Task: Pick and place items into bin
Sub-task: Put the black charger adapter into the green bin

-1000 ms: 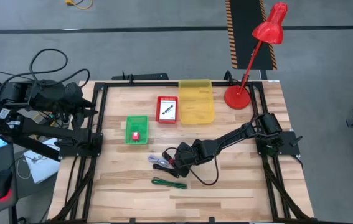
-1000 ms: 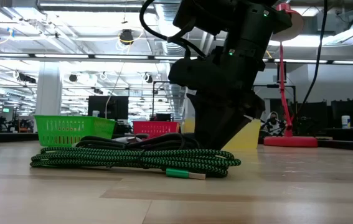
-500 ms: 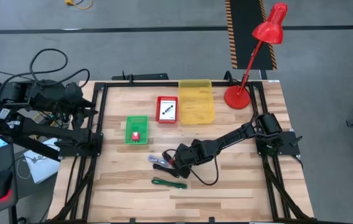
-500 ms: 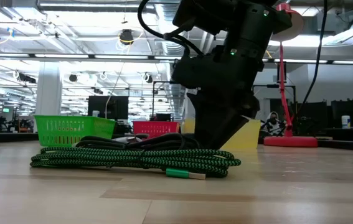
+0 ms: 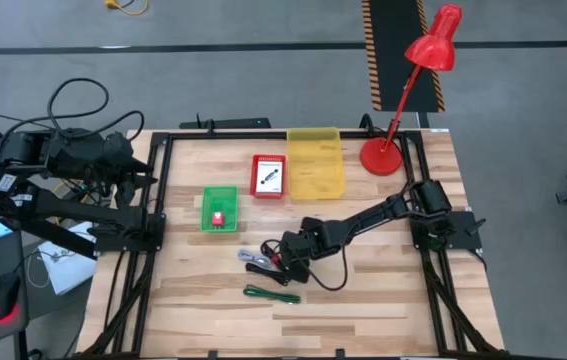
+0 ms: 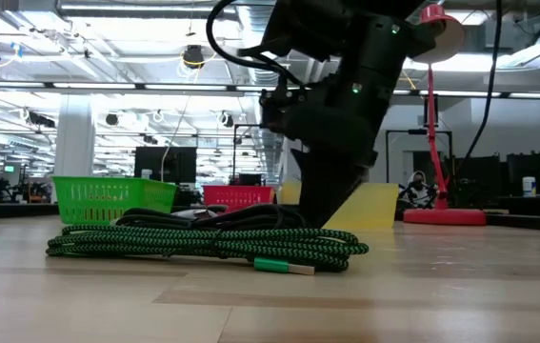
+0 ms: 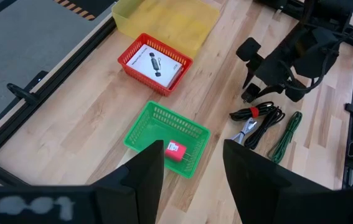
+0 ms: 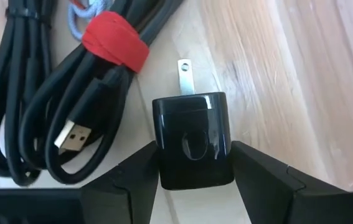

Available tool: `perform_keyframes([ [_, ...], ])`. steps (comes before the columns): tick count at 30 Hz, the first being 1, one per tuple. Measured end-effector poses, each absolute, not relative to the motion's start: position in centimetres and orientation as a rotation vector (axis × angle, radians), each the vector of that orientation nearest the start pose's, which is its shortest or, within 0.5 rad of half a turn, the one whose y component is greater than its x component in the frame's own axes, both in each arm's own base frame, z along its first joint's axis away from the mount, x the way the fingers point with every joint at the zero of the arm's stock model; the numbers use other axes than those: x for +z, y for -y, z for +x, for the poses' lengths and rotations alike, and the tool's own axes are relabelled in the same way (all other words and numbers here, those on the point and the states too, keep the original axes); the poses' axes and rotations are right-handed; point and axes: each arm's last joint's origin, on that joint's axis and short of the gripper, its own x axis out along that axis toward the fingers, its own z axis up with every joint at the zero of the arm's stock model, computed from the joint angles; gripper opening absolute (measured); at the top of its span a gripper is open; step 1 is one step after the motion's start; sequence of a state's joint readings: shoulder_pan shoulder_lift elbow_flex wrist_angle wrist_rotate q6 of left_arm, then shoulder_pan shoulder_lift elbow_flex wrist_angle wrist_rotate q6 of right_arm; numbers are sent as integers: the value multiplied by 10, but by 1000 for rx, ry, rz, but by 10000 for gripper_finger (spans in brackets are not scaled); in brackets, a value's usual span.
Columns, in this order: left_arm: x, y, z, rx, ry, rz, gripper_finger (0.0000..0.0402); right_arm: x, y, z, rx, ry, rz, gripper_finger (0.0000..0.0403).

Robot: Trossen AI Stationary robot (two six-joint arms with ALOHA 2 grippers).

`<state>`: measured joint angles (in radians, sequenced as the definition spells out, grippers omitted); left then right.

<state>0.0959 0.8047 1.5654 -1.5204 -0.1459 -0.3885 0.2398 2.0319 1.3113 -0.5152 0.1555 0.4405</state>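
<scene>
Plug first: a small, shiny black plastic charger plug (image 8: 193, 140) with a metal prong lies flat on the pale wooden table (image 5: 383, 300), right between the two fingers of the right gripper (image 5: 285, 255). A finger stands on each side, very close, but I cannot tell if they are squeezing it.

The plug looks smooth, so a weak squeeze could let it slip or turn. Just beside it is a black cable bundle with a red strap (image 8: 101, 106). A finger could catch a loop and drag it along.

A green braided cable (image 5: 271, 295) lies nearby. Well apart stand a green mesh basket (image 5: 219, 208), a red mesh basket (image 5: 268, 176) and a yellow plastic bin (image 5: 315, 165). Nothing blocks the way there. The left gripper (image 7: 192, 180) waits off the table's left edge, fingers apart and empty.
</scene>
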Motion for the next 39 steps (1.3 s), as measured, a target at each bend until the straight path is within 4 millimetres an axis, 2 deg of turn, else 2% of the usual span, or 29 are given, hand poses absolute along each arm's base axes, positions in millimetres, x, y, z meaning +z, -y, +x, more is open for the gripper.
perform_keyframes([
  [10, 440, -8, 42, 374, -707, -347, 154, 133, -89, 384, -92, -1195, -5, 187],
  [21, 440, -8, 42, 371, -708, -340, 154, 135, -90, 388, -64, -1152, -35, 147],
  [30, 440, -8, 42, 371, -708, -340, 154, 135, -86, 387, -220, -1130, -25, 143],
  [35, 440, -8, 42, 371, -708, -340, 154, 152, -78, 399, -324, -1064, -47, 140],
  [39, 440, -8, 42, 371, -708, -340, 154, 180, -68, 418, -395, -947, -67, 145],
])
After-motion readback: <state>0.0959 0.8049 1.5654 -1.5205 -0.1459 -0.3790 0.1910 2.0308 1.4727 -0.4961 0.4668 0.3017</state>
